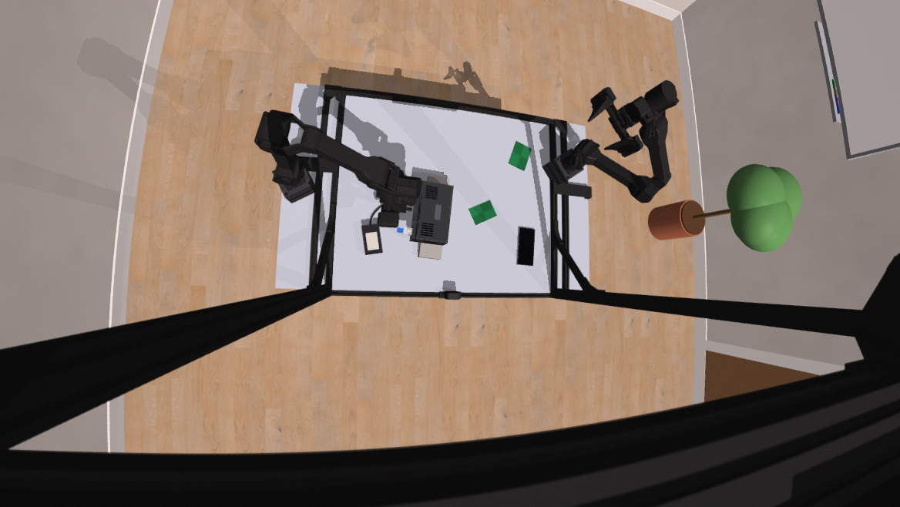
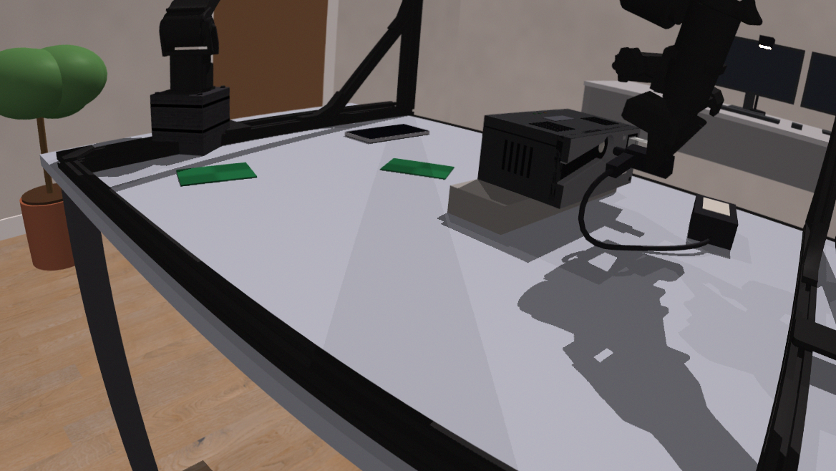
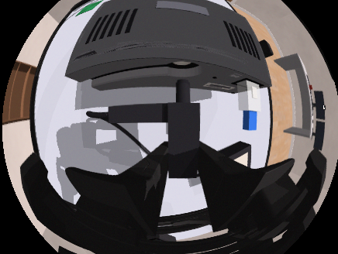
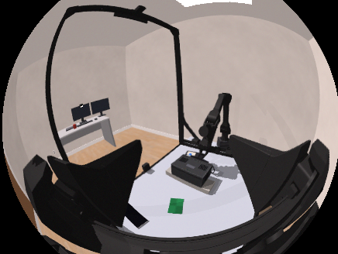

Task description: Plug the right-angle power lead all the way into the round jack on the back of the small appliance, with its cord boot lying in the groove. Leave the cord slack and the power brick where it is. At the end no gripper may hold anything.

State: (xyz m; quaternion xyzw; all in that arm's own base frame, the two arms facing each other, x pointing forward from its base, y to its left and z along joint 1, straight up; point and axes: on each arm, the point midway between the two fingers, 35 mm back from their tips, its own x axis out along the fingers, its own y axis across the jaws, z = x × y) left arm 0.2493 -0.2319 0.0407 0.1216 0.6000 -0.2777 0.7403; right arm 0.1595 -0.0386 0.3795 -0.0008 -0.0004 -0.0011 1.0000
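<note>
Clamped partly closed, the left hand [image 3: 181, 145] grips the block of the right-angle power lead [image 3: 184, 135], its barrel pointing at the appliance [image 1: 431, 213] [image 2: 520, 160] [image 3: 167, 39] [image 4: 191, 170] near the round jack [image 3: 184, 69]. The boot [image 3: 137, 113] [image 2: 621, 166] extends sideways beneath the groove. From it, the cord [image 2: 585, 225] curves to the power brick [image 1: 372, 240] [image 2: 711, 224] on the surface [image 1: 472, 264] [image 2: 280, 245]. Well apart, the right hand [image 1: 607, 122] [image 4: 187, 142] is spread wide, holding nothing.
</note>
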